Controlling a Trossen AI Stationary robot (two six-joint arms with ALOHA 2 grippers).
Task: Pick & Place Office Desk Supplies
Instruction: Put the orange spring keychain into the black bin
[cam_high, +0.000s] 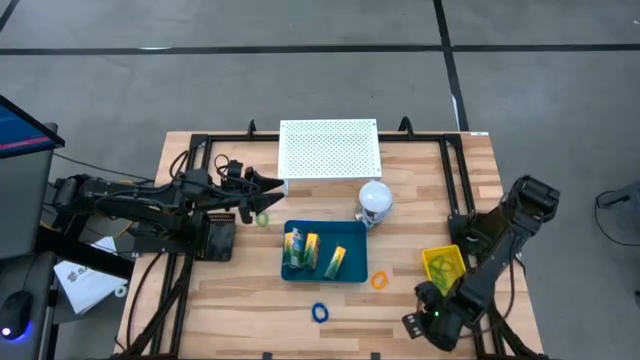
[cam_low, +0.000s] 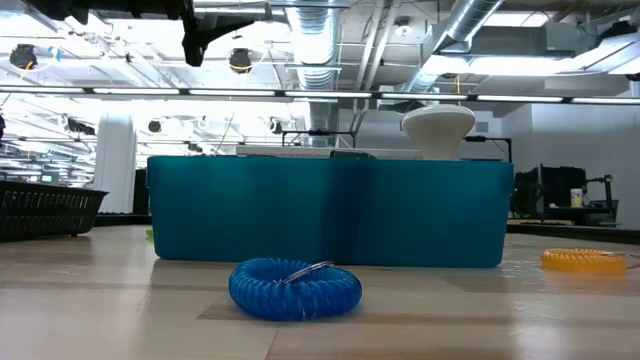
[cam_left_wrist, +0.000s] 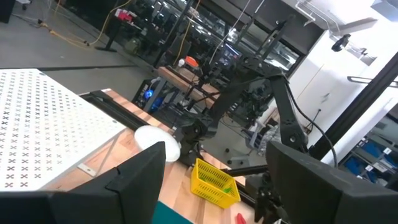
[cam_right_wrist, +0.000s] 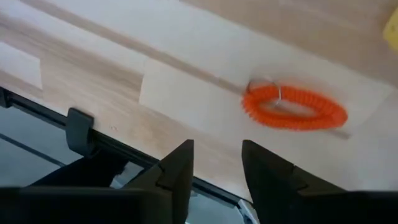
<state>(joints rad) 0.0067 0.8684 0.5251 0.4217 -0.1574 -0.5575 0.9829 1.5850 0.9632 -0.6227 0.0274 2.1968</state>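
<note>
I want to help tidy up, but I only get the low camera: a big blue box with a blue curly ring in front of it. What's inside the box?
Observer: From above, the blue tray holds a few small green and yellow packets.
Operator: Where are the claws? I can't see them properly.
Observer: The left claw hangs open just behind the tray's left end, beside the white perforated board.
Operator: And the other one?
Observer: The right claw is low by the table's front edge, to the right of your blue ring, with nothing between its fingers.
</note>
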